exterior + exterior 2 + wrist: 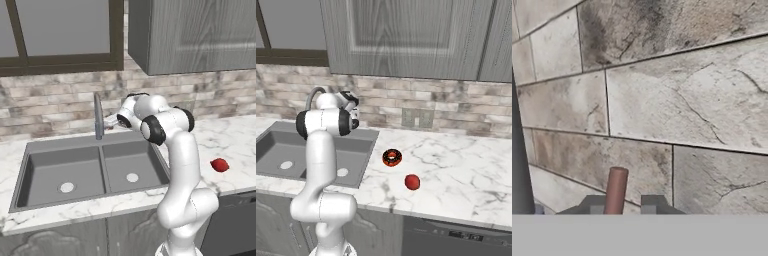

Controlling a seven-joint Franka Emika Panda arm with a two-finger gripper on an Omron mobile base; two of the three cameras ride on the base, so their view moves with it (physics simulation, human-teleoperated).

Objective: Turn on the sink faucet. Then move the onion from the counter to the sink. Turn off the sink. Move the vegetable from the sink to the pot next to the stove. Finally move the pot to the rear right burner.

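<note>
The sink faucet rises behind the grey double sink, and no water shows. My gripper reaches to the faucet's base from the right. In the hand view the gripper faces the brick wall with its jaws open, and the reddish lever stands between the fingertips. The grey spout runs up the left edge. A donut lies on the counter right of the sink. The pot and the rear right burner are out of view.
A smaller plain red round thing lies nearer the counter's front edge. Brick backsplash stands close behind the faucet. Grey wall cabinets hang above. A wall outlet sits behind the counter.
</note>
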